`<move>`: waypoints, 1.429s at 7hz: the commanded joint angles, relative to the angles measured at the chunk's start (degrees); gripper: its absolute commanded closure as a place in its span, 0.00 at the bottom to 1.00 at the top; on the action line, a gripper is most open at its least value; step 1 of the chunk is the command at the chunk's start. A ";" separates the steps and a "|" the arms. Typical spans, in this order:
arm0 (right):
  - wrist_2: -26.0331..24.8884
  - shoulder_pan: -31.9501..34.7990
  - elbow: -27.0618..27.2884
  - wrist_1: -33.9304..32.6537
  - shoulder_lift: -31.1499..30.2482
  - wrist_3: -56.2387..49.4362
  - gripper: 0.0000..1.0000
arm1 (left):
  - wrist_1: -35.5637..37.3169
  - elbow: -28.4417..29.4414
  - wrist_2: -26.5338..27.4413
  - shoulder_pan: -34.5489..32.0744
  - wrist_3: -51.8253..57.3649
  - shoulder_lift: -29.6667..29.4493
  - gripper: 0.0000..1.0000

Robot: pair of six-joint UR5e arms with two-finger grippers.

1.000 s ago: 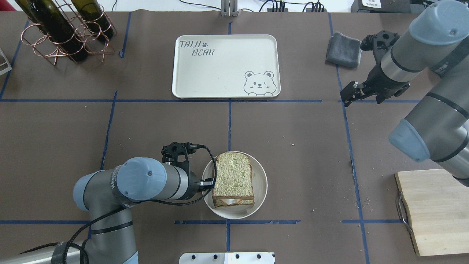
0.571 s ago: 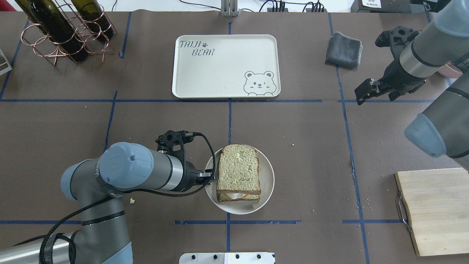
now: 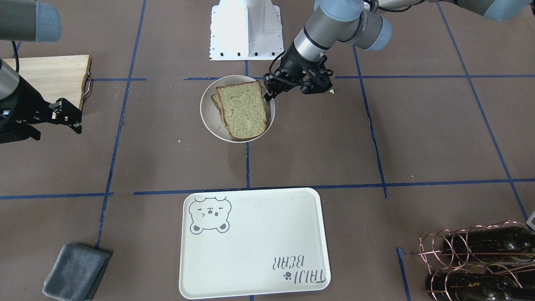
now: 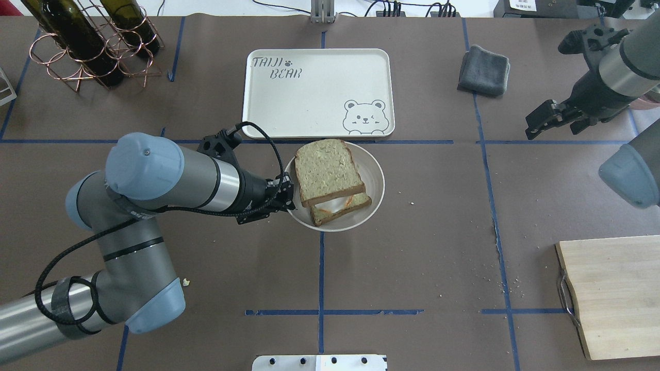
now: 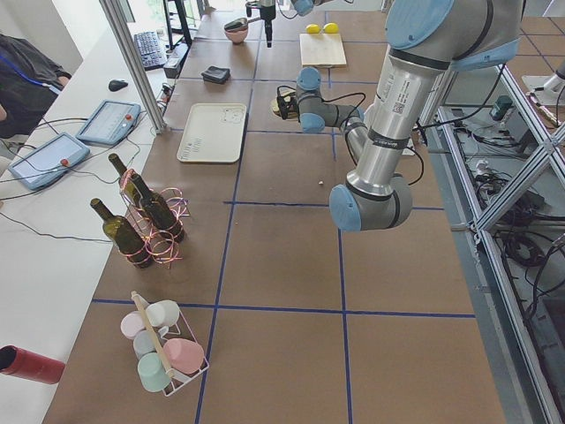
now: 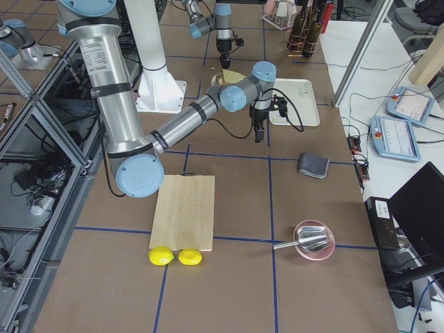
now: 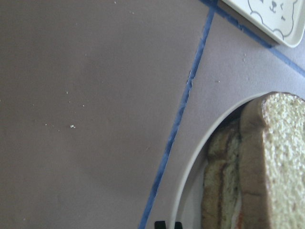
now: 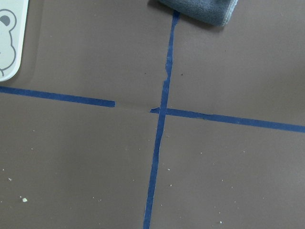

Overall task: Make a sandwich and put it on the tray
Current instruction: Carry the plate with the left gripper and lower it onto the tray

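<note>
My left jaws are pinched on the near-left rim of the plate [image 4: 374,180]. My wrist camera shows that rim curving down to meet my two black tips at the bottom of its view. Just past the rim, almost against the jaws, sits the sandwich [image 4: 327,170]. It is two slices of bread stacked on the plate, the upper one slid a little away from me. That leaves the egg [image 4: 335,204] peeking out along the near edge, white with a streak of orange. The brown crust of both slices faces the jaws side-on.

The plate appears raised off the tabletop [image 4: 423,247]. From overhead its far edge seems to reach the tray [image 4: 314,98], while from across the tabletop a wide gap shows between them. The tray lies ahead of my left jaws, farther from my base, with its bear-face corner the nearest part. The sandwich is on the plate, not on the tray. Behind the jaws my left arm [image 4: 175,178] reaches out from my left.

My right jaws hang spread with nothing between them, well off to the right of the plate and tray, over bare tabletop and a crossing of blue tape [image 8: 162,110]. A grey cloth [image 4: 483,69] lies just ahead of them and a little inward. A wooden board [image 4: 613,293] lies well back from them, toward my base.
</note>
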 commanded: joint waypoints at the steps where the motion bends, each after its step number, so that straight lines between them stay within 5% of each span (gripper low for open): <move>1: 1.77 4.51 -0.47 -0.15 -2.97 -8.64 0.00 | -0.08 11.45 0.16 -5.60 -7.90 -7.43 1.00; 4: 4.32 13.81 -5.02 -0.15 -7.01 -24.63 0.00 | -0.78 28.24 7.52 -8.26 -11.61 -18.07 1.00; 7: 3.71 14.90 -7.41 0.02 -6.67 -25.03 0.00 | -8.41 38.64 10.43 -8.44 -13.73 -20.56 1.00; 10: 3.63 14.81 -8.64 0.11 -6.49 -25.21 0.00 | -9.04 41.83 11.06 -8.26 -13.73 -22.15 1.00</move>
